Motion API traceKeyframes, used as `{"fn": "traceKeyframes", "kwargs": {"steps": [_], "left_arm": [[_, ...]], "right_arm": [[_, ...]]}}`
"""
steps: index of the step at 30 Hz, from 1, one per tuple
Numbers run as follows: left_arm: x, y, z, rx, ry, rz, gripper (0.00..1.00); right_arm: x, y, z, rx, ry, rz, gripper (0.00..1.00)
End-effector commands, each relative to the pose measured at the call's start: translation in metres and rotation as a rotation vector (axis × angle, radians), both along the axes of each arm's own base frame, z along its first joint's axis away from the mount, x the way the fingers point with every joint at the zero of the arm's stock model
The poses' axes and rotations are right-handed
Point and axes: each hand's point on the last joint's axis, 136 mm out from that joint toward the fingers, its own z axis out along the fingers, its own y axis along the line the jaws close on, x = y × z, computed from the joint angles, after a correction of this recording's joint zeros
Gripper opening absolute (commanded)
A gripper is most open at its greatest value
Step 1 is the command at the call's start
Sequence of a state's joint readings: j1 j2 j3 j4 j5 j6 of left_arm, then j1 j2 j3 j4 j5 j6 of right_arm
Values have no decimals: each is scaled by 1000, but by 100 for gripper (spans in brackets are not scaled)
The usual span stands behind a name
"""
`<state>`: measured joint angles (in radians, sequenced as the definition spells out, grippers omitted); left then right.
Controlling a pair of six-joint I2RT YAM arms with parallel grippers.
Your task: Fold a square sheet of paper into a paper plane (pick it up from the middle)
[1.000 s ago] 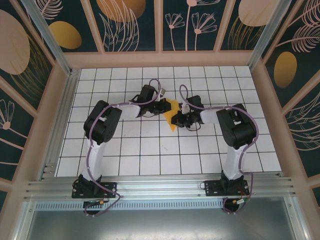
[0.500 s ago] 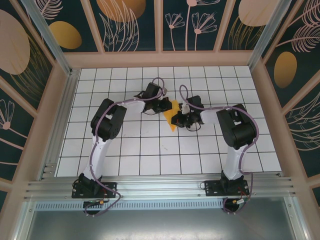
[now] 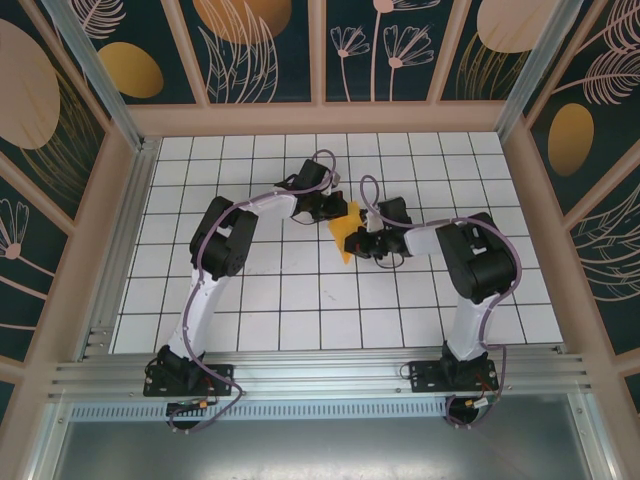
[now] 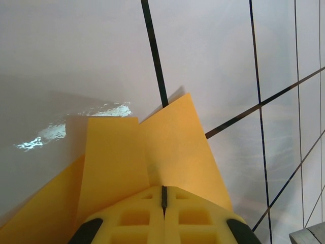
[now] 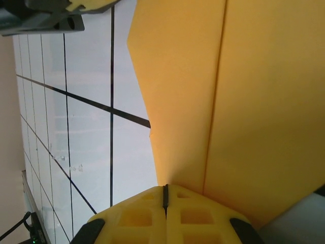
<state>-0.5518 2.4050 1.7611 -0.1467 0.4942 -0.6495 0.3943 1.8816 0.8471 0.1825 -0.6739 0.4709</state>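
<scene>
At the end of the left arm, the left claw (image 4: 163,195) is squeezed tight. Its two yellow fingers (image 4: 132,219) press together with just a thin dark line between them. The tips sit right on the orange paper (image 4: 172,147). I cannot tell if they pinch it or only touch it. The right claw (image 5: 165,195) is squeezed tight too, and its tips meet the edge of the same paper. The paper is folded, with a long straight crease down it and flaps that lie over each other. From above, it lies between the two claws in the middle of the white table (image 3: 300,300) with black lines. Its pointed end faces the near edge.
</scene>
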Motion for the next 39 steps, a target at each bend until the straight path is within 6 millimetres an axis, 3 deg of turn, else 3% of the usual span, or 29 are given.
{"fn": "traceKeyframes", "kwargs": {"steps": [1, 11, 19, 28, 33, 39], "left_arm": [[17, 26, -39, 96, -16, 53, 5], [24, 24, -30, 67, -36, 48, 5], [39, 23, -24, 52, -64, 75, 8], [63, 40, -28, 180, -118, 144, 15], [71, 40, -35, 175, -127, 141, 15], [88, 37, -26, 190, -153, 146, 18]], "right_arm": [[-69, -30, -51, -142, 279, 17, 0], [-93, -32, -52, -127, 307, 63, 0], [-94, -34, -58, -143, 319, 62, 0], [-95, -37, -61, -162, 323, 53, 0], [-94, -37, -62, -162, 323, 52, 0], [-93, -37, -60, -167, 320, 53, 0]]}}
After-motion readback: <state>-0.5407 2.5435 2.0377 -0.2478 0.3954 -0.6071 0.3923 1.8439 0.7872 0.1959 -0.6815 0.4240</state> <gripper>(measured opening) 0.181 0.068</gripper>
